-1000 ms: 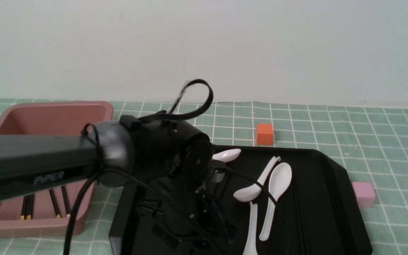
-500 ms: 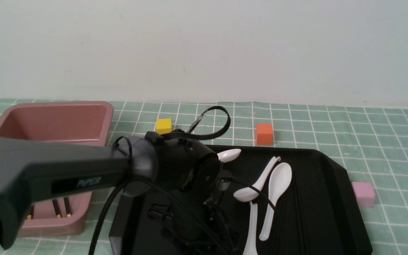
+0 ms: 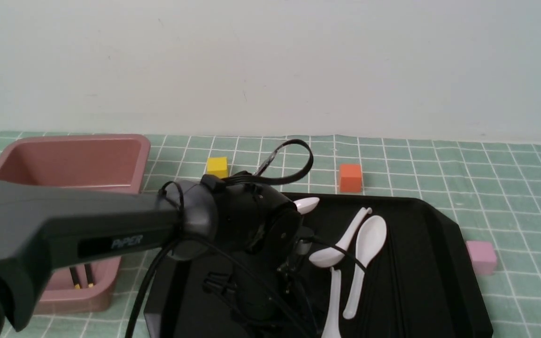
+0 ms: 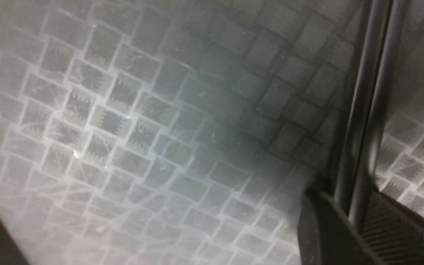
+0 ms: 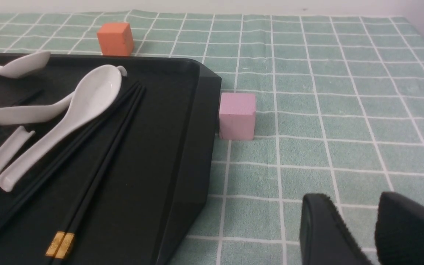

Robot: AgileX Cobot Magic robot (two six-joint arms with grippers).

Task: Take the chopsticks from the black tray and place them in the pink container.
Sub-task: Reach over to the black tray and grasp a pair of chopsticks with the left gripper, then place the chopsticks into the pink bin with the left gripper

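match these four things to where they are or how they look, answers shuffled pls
1. small orange block
2. small pale pink cube
3. deep dusty-pink plastic bin
4. pair of thin black chopsticks with gold ends

A. to the right of the glossy black plastic tray
B. lying inside the tray
C. just beyond the tray's far edge
D. to the left of the tray

1-C, 2-A, 3-D, 4-B

Looks like a robot test table (image 3: pixel 524 188), with a robot arm (image 3: pixel 125 225) over a green checked cloth by a plain white wall (image 3: pixel 270 65).
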